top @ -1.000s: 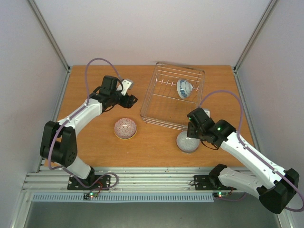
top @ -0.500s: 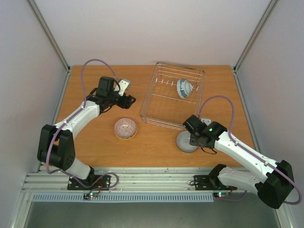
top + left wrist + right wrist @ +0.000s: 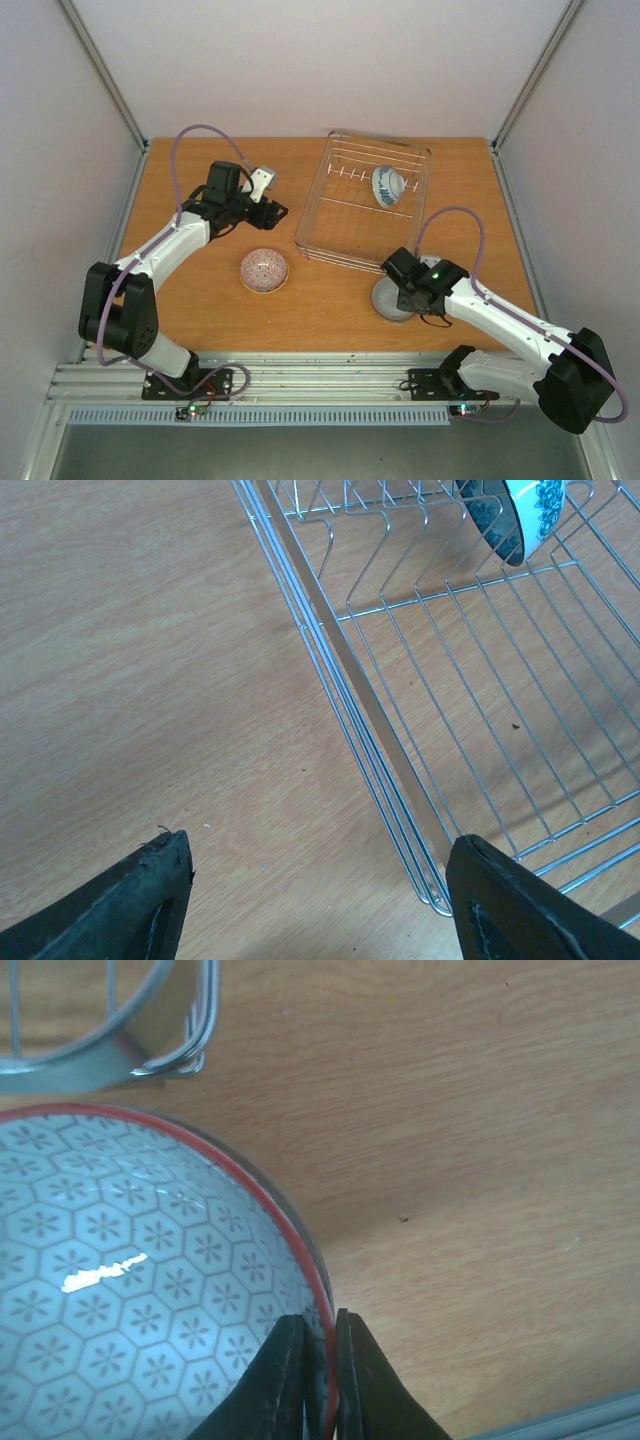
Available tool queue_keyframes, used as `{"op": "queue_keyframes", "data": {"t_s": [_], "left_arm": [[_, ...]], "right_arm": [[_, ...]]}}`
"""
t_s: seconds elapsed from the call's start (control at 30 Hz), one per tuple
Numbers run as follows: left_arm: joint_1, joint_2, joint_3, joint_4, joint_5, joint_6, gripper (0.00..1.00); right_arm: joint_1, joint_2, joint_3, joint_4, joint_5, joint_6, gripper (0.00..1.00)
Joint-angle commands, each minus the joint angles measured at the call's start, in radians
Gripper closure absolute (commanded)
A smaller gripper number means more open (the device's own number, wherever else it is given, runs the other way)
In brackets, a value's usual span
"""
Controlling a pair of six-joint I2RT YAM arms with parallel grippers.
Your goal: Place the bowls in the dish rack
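Note:
A grey bowl point(image 3: 388, 300) with a red rim and hexagon pattern point(image 3: 120, 1290) sits on the table just in front of the wire dish rack point(image 3: 345, 205). My right gripper point(image 3: 410, 292) is shut on its rim point(image 3: 320, 1345), one finger inside and one outside. A blue-and-white bowl point(image 3: 388, 186) stands on edge in the rack and shows in the left wrist view point(image 3: 515, 515). A pink-red patterned bowl point(image 3: 264, 270) sits on the table left of the rack. My left gripper point(image 3: 272, 210) is open and empty point(image 3: 315, 880), above the table by the rack's left side.
The rack's near corner point(image 3: 170, 1050) lies right beside the grey bowl. The rack's left rim point(image 3: 340, 670) runs beyond my left fingers. The table's front edge and the rail point(image 3: 300, 380) lie beneath the right arm. Walls enclose the table.
My right gripper has moved down and toward the front onto the grey bowl and closed on its rim. The left arm has barely moved.

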Motion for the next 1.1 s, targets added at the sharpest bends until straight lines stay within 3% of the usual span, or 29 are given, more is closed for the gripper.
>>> {"op": "queue_keyframes", "data": {"t_s": [0.0, 0.37, 0.63, 1.07], "left_arm": [[0.004, 0.004, -0.004, 0.041, 0.013, 0.004, 0.3], [0.004, 0.003, 0.007, 0.022, 0.048, 0.009, 0.3], [-0.014, -0.009, 0.047, -0.079, 0.214, 0.053, 0.3], [-0.176, -0.034, 0.16, -0.225, 0.294, 0.037, 0.29]], "right_arm": [[0.005, -0.009, 0.0, 0.011, 0.003, 0.001, 0.98], [0.021, -0.157, 0.115, -0.113, 0.048, -0.022, 0.99], [0.051, -0.216, 0.238, -0.131, 0.052, -0.089, 0.99], [0.065, 0.078, 0.372, 0.185, 0.045, -0.272, 0.99]]}}
